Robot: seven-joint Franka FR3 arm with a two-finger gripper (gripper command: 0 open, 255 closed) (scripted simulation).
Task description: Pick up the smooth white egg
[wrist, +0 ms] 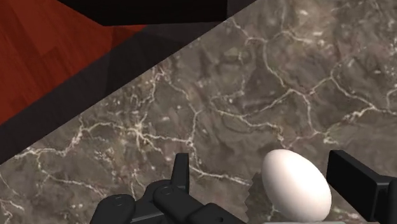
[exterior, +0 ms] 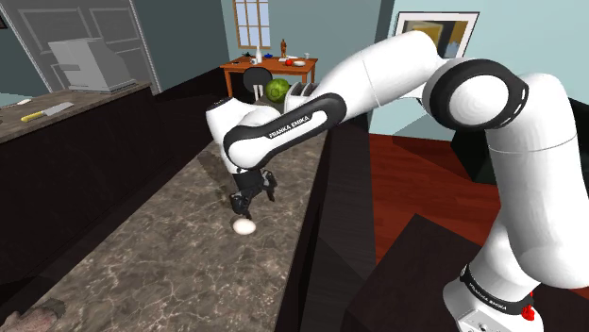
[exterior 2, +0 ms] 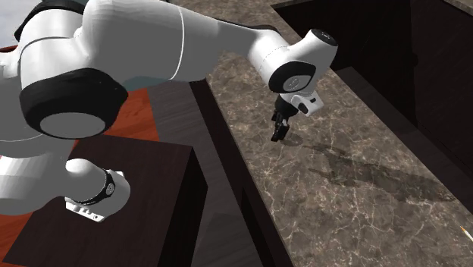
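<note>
The white egg [wrist: 296, 186] lay on the marbled desk [exterior: 179, 283] between the fingers of the pincer [exterior: 250, 198]. The pincer stood wide open and held nothing. The egg was just beside one finger and well apart from the other. It looked light, hard, slippery and easily cracked, so a gentle squeeze across its widest middle would suit. Bare desk lay around it. On the shoulder view's right the desk's edge ran near, dropping toward the red floor [wrist: 51, 57].
</note>
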